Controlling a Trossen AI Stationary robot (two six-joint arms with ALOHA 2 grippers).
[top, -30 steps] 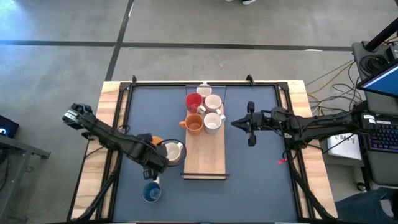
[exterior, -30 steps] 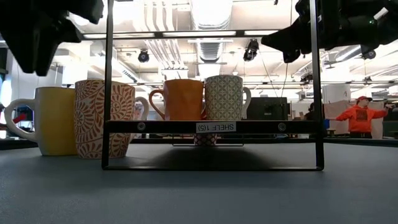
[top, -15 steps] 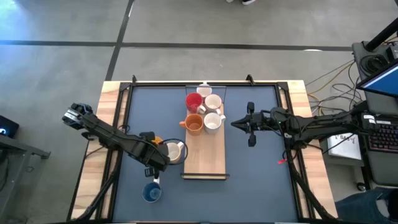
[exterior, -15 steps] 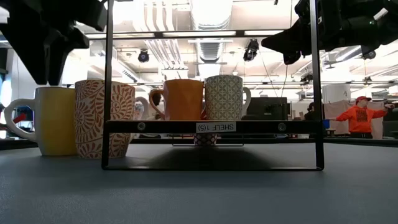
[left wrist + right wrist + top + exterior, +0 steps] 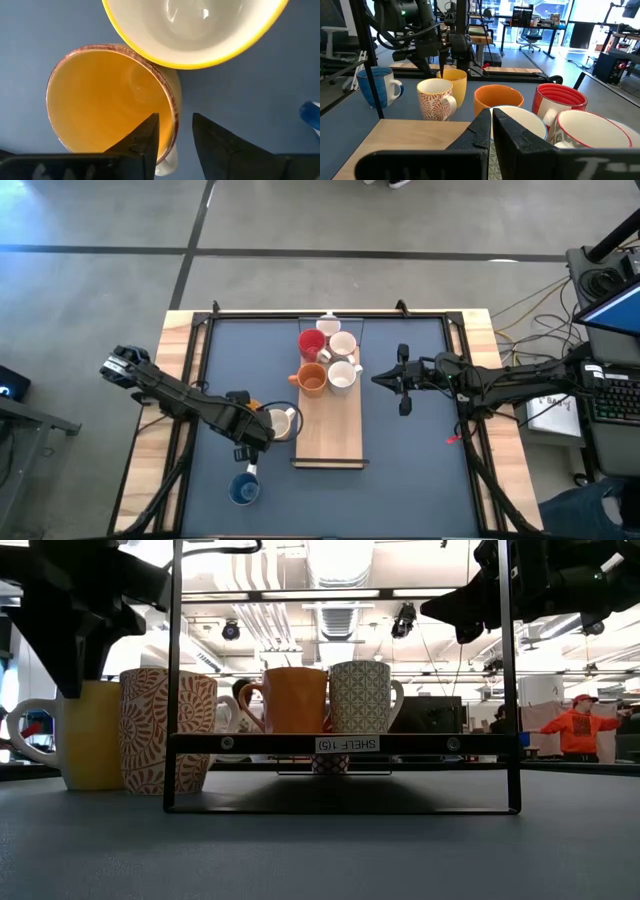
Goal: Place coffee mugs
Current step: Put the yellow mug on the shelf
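A cream mug with an orange-red leaf pattern [image 5: 110, 100] [image 5: 283, 423] stands on the blue table mat beside a yellow mug [image 5: 195, 30] [image 5: 80, 735]. My left gripper [image 5: 175, 122] [image 5: 258, 430] points down over the yellow mug and is open. One finger is over the mug's inside, the other outside its rim [image 5: 172, 97], above the handle. A blue mug [image 5: 243, 490] stands near the front edge. Red [image 5: 311, 342], orange [image 5: 312, 380] and white [image 5: 342, 376] mugs stand on a wooden board [image 5: 330, 442]. My right gripper [image 5: 378, 378] [image 5: 491, 120] hovers shut to the right of them.
A black metal shelf frame [image 5: 340, 745] stands across the table in front of the board's mugs. The yellow mug almost touches the patterned one. Bare mat lies right of the board [image 5: 410, 450]. A person in orange [image 5: 580, 730] is far behind the table.
My left gripper has come down over the yellow mug, still pointing down. The mugs have kept their places.
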